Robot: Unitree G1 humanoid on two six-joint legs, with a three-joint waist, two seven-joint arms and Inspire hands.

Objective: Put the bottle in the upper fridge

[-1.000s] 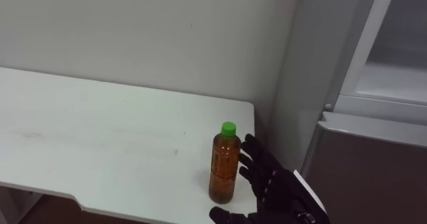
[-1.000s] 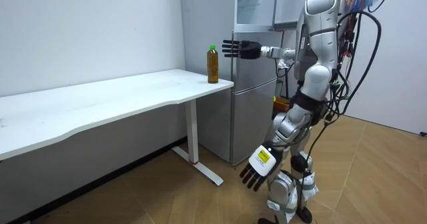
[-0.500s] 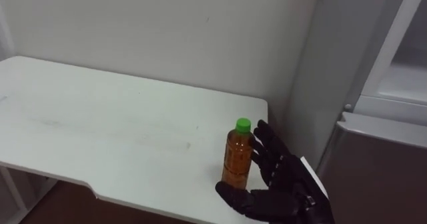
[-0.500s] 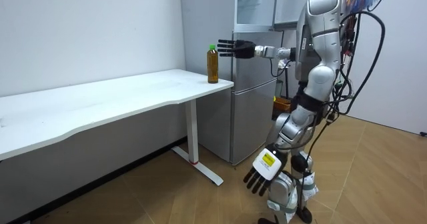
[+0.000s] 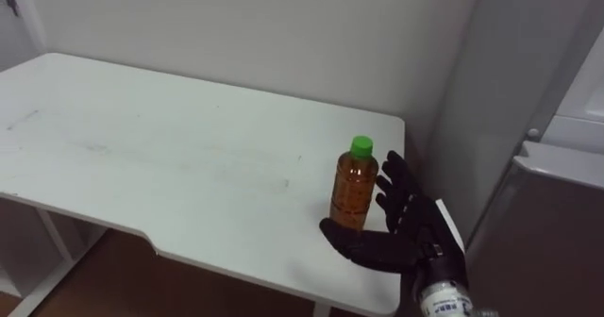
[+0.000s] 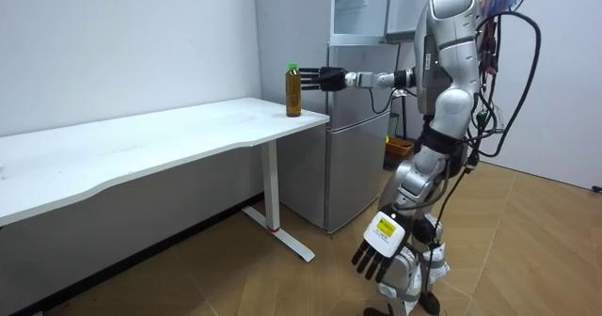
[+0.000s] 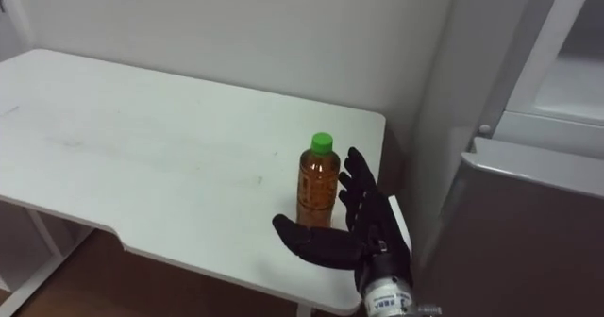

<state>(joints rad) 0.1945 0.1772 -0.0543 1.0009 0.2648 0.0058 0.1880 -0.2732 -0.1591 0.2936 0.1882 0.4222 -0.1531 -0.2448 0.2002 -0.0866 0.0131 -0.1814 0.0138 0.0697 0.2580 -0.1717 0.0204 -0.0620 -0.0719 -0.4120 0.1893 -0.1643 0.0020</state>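
The bottle (image 5: 354,187), amber w/ a green cap, stands upright on the white counter (image 5: 170,157) near its right end, just short of the corner by the fridge (image 5: 557,213).

Vs. a second ago the right hand (image 5: 396,240) has closed in. Then it stood apart, off to the bottle's right. Now it brackets the bottle, w/ the thumb (image 5: 342,234) swung across in front of the base and the fingers (image 5: 394,177) up along the far right side. In the room view the bottle also sits a touch further along the counter from the fridge end, so it may have been nudged, tho it hasn't tipped. The eye views have shifted too, but that is the head moving.

My read is that the reach is done and the grasp is about to start — nothing is lifted yet, and the fridge part of the task is all still ahead.

Right hand: wide open, fingers straight and spread, thumb well out, nothing gripped. The fingers are at the bottle's side, either touching or a hair off, can't tell which.

Left hand (image 6: 381,250): hangs low by the leg in the room view, fingers relaxed, idle and empty.
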